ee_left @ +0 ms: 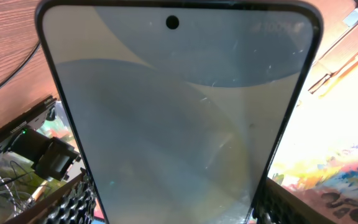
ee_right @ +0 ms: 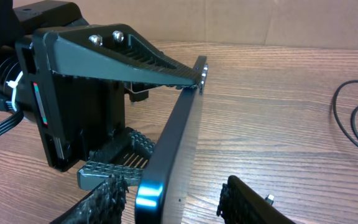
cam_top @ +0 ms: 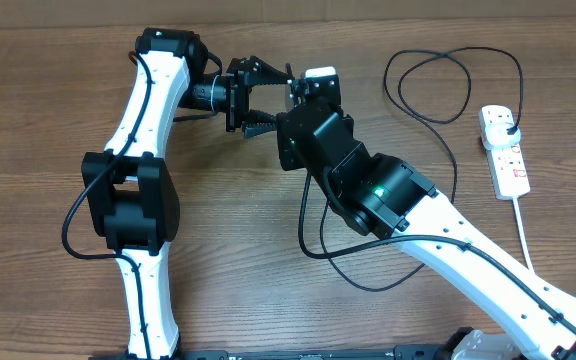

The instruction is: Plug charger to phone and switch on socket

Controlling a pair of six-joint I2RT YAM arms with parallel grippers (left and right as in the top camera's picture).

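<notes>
My left gripper (cam_top: pixel 258 97) is shut on the phone (ee_left: pixel 179 112) and holds it above the table, with the pale screen filling the left wrist view. In the overhead view only the phone's end (cam_top: pixel 319 74) shows past my right arm. In the right wrist view the phone (ee_right: pixel 179 137) is edge-on, clamped between the left gripper's fingers (ee_right: pixel 129 62). My right gripper (ee_right: pixel 173 186) is open, with its fingers either side of the phone's near end. A small metal connector tip (ee_right: pixel 269 199) shows beside its right finger. The black charger cable (cam_top: pixel 448 55) loops to a plug (cam_top: pixel 505 127) in the white socket strip (cam_top: pixel 508 165).
The strip's white cord (cam_top: pixel 524 235) runs toward the front right. Thin black cable loops (cam_top: pixel 313 245) lie on the wood under my right arm. Cardboard (ee_right: pixel 260 18) stands along the table's far edge. The charger cable (ee_right: pixel 353 118) also shows at the right of the right wrist view.
</notes>
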